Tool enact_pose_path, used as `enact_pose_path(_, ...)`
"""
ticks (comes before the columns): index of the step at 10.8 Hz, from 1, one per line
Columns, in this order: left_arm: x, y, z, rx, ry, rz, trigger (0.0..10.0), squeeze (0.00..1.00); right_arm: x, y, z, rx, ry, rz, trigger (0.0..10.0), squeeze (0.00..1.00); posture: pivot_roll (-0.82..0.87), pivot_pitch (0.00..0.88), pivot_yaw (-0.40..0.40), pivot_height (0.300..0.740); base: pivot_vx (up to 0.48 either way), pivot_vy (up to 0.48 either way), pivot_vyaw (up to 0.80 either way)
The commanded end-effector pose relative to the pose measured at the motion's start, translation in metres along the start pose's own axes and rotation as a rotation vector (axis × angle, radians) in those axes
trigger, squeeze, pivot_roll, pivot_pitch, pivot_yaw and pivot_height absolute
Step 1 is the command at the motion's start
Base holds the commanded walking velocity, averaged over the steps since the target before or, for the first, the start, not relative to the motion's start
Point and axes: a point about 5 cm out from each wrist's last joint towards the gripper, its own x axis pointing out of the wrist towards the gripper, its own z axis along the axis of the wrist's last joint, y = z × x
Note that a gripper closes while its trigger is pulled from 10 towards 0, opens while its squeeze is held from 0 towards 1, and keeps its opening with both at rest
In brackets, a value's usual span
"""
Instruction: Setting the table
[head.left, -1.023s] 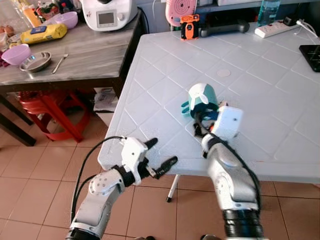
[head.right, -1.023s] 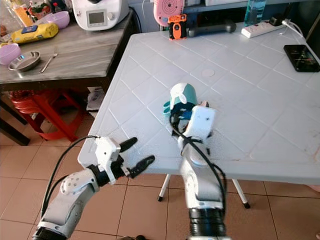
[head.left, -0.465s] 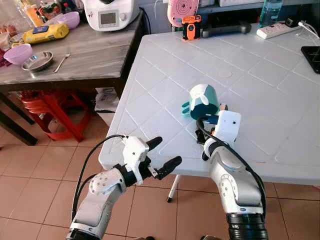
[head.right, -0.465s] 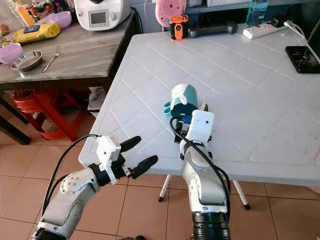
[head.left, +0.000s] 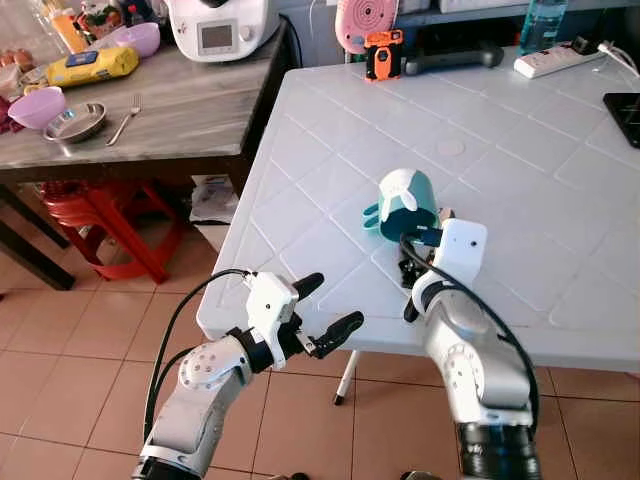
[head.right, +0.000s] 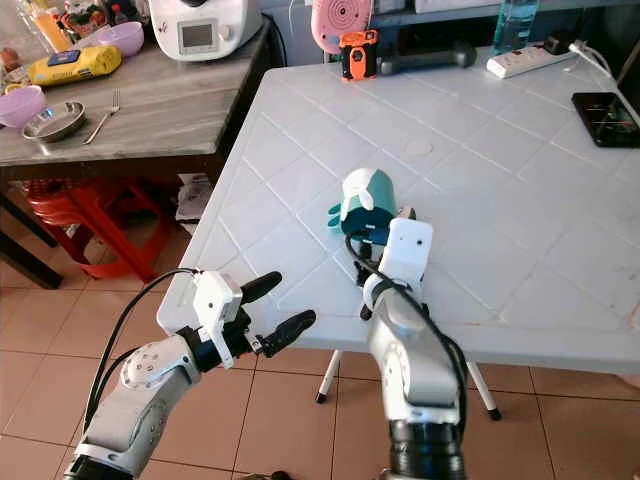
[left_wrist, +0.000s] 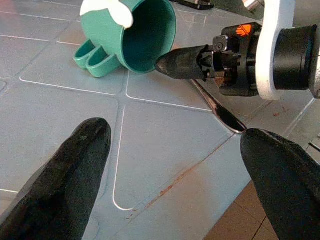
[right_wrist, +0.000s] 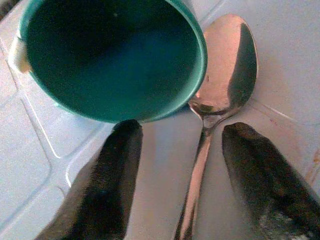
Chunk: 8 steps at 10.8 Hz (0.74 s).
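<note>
A: Where's everything on the white table (head.left: 520, 160)?
B: The green mug (head.left: 405, 203) lies tipped on its side, a spoon (right_wrist: 216, 107) touching its rim.
A: And the grippers?
B: Right gripper (right_wrist: 182, 170) spread open astride the spoon handle, gripping nothing. Left gripper (head.left: 325, 312) hangs open, empty, over the table edge.

Home kitchen, food processor (head.left: 217, 27) (bowls (head.left: 40, 105) nearby), tiled floor (head.left: 90, 330)

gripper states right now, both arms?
Left gripper: open, empty, over the white table's front edge.
Right gripper: open, straddling the spoon beside the tipped green mug, gripping nothing.
</note>
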Motion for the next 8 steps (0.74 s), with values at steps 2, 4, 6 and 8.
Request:
enact_pose_path(2, -0.002, 0.002, -0.001, 0.005, 0.013, 0.008, 10.0, 0.00, 0.004, -0.015, -0.031, -0.041, 0.171, -0.067, 1.1, 0.00, -0.14, 0.135, 0.171, 0.740, 0.000, 0.000, 0.00)
enact_pose_path(4, -0.002, 0.001, -0.001, 0.004, 0.015, 0.005, 10.0, 0.00, 0.005, -0.020, -0.040, -0.098, 0.223, -0.081, 0.0, 0.00, -0.14, 0.134, 0.172, 0.740, 0.000, 0.000, 0.00)
enact_pose_path(6, -0.002, 0.001, -0.002, 0.003, 0.017, 0.002, 10.0, 0.00, 0.004, -0.021, -0.044, -0.106, 0.237, -0.074, 0.0, 0.00, -0.14, 0.135, 0.173, 0.740, 0.000, 0.000, 0.00)
enact_pose_path(8, -0.002, 0.002, -0.001, 0.005, 0.021, 0.001, 10.0, 0.00, 0.002, -0.022, -0.050, -0.129, 0.268, -0.066, 0.0, 0.00, -0.13, 0.134, 0.176, 0.740, 0.000, 0.000, 0.00)
